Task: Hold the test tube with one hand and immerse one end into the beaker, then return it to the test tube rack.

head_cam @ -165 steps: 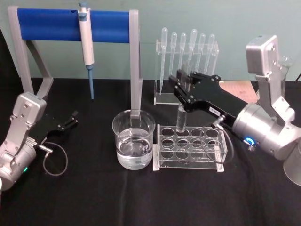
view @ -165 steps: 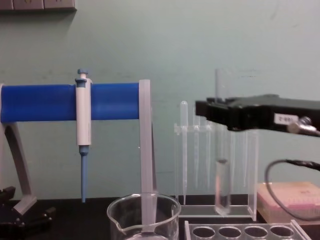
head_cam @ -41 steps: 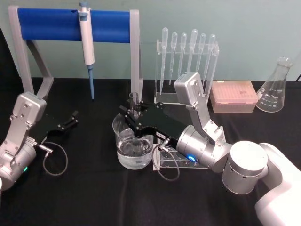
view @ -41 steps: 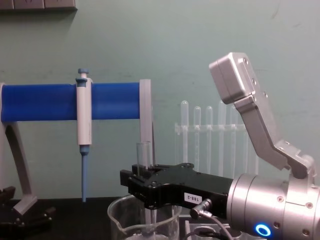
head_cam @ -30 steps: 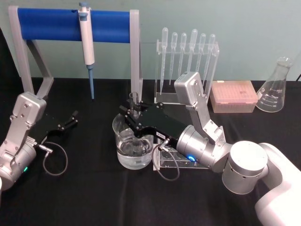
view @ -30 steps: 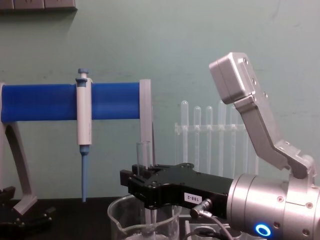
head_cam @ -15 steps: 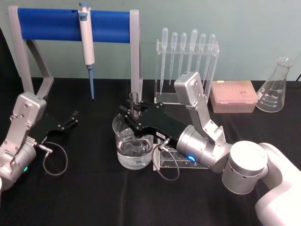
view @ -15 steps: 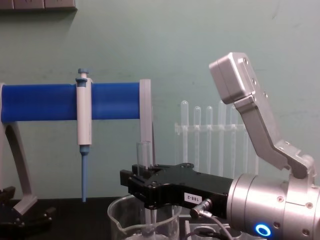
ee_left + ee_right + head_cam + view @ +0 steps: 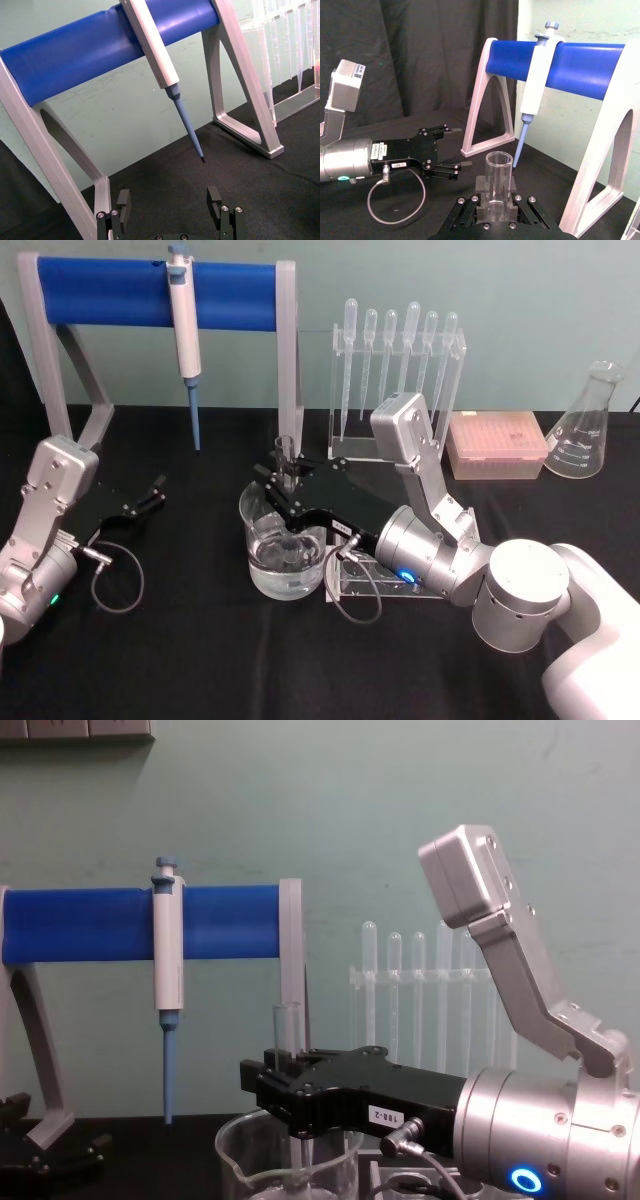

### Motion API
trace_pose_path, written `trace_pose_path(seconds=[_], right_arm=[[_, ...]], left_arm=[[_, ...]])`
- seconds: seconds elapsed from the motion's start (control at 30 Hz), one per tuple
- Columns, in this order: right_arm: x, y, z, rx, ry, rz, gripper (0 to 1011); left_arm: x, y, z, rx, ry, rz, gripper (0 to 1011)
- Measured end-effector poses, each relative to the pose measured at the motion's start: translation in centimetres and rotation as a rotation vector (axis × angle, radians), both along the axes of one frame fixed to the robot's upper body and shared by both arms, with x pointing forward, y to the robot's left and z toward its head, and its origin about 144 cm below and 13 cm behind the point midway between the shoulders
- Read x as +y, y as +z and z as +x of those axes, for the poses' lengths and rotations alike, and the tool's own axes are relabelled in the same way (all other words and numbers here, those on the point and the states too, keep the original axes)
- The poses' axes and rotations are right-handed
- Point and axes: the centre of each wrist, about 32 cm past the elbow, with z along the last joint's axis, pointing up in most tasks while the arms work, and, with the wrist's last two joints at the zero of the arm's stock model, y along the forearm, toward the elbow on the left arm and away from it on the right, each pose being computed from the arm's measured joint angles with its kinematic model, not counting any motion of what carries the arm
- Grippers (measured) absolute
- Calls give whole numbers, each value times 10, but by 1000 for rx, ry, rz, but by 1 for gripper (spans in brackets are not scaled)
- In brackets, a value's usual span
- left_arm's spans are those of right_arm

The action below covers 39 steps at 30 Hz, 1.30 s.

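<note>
Beaker point(image 9: 262, 575): on the bench point(image 9: 200, 660), directly under the right end effector point(image 9: 283, 483).
Right end effector: clamped on the tube.
Left end effector point(image 9: 150, 495): parked left, agape, empty.
Test tube point(image 9: 285, 452): upright, lower end inside the beaker — rack point(image 9: 338, 590) just rightward.

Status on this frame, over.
Right gripper shut on test tube, tube upright, lower end inside beaker. Left gripper open, parked far left. Nothing blocking.
</note>
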Motion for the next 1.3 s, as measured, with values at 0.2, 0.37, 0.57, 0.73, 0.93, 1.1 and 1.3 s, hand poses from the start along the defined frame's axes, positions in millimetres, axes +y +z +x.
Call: trace_pose_path(seconds=[0.2, 0.37, 0.57, 0.73, 0.93, 1.1, 1.3], right_arm=[[0, 0, 0, 0, 0, 0, 224], [0, 0, 0, 0, 0, 0, 224], [0, 0, 0, 0, 0, 0, 224], [0, 0, 0, 0, 0, 0, 224], [0, 0, 0, 0, 0, 0, 224], [0, 0, 0, 0, 0, 0, 224], [0, 0, 0, 0, 0, 0, 224]], left_arm=[[0, 0, 0, 0, 0, 0, 1000], [0, 0, 0, 0, 0, 0, 1000], [0, 0, 0, 0, 0, 0, 1000], [0, 0, 0, 0, 0, 0, 1000], [0, 0, 0, 0, 0, 0, 1000], [0, 0, 0, 0, 0, 0, 1000], [0, 0, 0, 0, 0, 0, 1000]])
